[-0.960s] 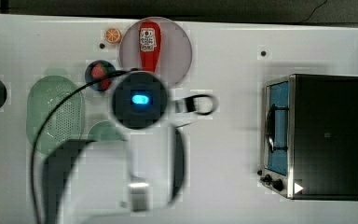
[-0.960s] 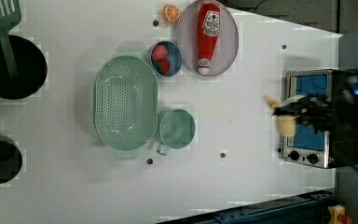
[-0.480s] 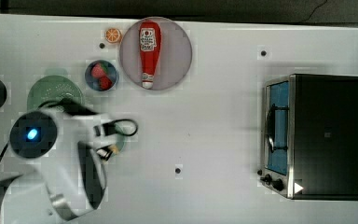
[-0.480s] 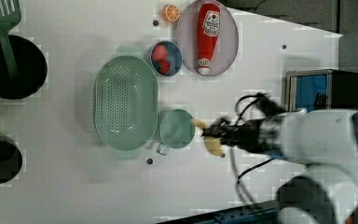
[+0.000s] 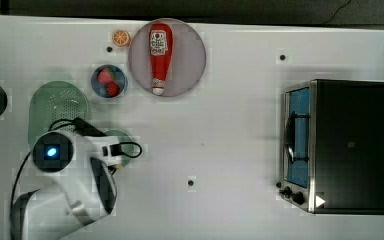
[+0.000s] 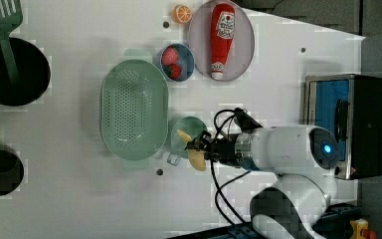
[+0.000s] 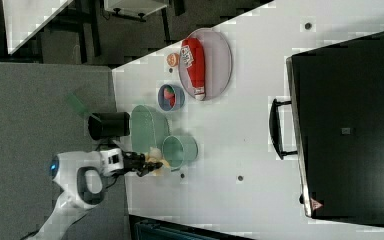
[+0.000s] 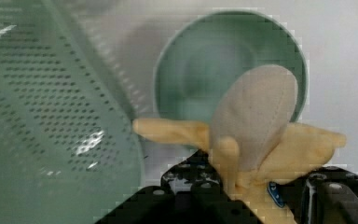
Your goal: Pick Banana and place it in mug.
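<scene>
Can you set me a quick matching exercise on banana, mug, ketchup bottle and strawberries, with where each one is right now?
1 banana
2 mug
3 ketchup bottle
4 strawberries

A in the blue bowl
B held in the gripper
C lying on the round plate
D standing beside the colander

Pairs: 1-B, 2-D, 3-C, 4-A

The white arm reaches toward the left view's left, its wrist roughly level; the gripper at its tip is closed on the banana, fingers pinching its lower part; dark cables loop along the wrist.
</scene>
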`<control>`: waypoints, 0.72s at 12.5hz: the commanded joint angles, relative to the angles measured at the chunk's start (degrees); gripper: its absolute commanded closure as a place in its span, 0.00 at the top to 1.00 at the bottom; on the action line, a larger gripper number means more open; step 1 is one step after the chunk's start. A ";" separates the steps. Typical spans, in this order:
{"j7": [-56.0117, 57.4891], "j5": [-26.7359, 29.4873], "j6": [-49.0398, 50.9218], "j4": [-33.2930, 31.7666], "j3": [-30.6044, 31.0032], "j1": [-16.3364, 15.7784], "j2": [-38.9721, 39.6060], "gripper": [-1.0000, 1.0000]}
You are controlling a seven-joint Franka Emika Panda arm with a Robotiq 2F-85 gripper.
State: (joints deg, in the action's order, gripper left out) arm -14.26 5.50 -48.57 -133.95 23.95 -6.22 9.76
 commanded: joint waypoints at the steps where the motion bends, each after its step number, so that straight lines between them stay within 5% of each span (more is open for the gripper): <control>1: -4.59 0.15 -4.14 0.01 -1.04 2.83 1.49 0.61; 5: -4.59 0.15 -4.93 0.11 -1.14 2.84 1.71 1.00; 9: -4.50 0.22 -0.38 3.27 -2.73 3.71 -4.55 1.00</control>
State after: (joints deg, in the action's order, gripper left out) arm -17.00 5.49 -49.04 -133.95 20.97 -3.26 8.81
